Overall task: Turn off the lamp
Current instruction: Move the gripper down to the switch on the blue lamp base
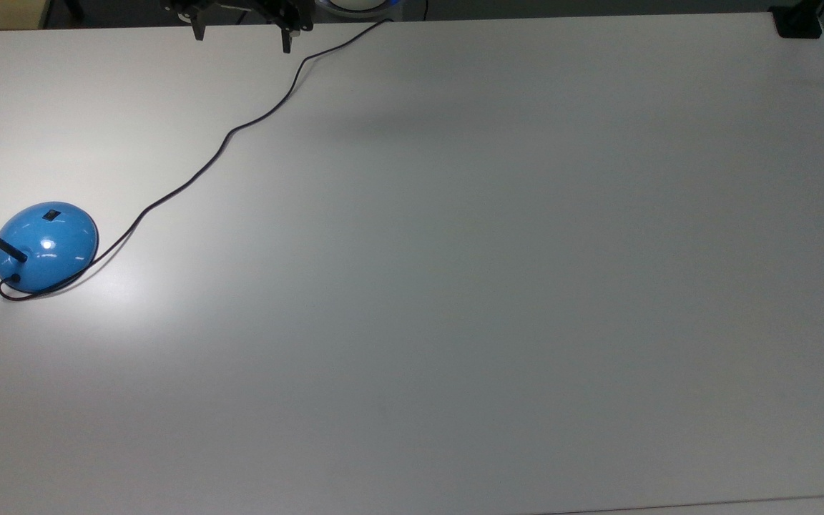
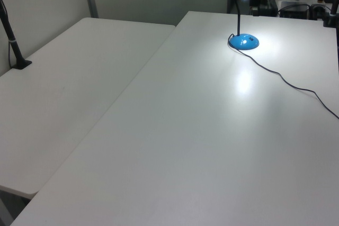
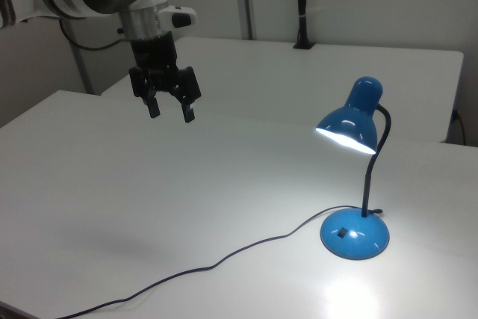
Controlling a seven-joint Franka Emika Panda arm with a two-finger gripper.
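Item: lamp (image 3: pixel 355 233), glossy blue, lit, standing on white desk (image 3: pixel 224 184). Dome base carries black rocker switch (image 3: pixel 341 233) on its top face; gooseneck rises behind switch; cord (image 3: pixel 224 259) trails away from base. Judged light, smooth-shelled, liable to slide; press straight down on switch, no grasp needed. End effector (image 3: pixel 170 112): well apart from lamp, raised above desk, fingers spread, holding nothing.

lamp (image 3: pixel 355 235): glossy blue, smooth | table (image 1: pixel 491 286): matt white, smooth
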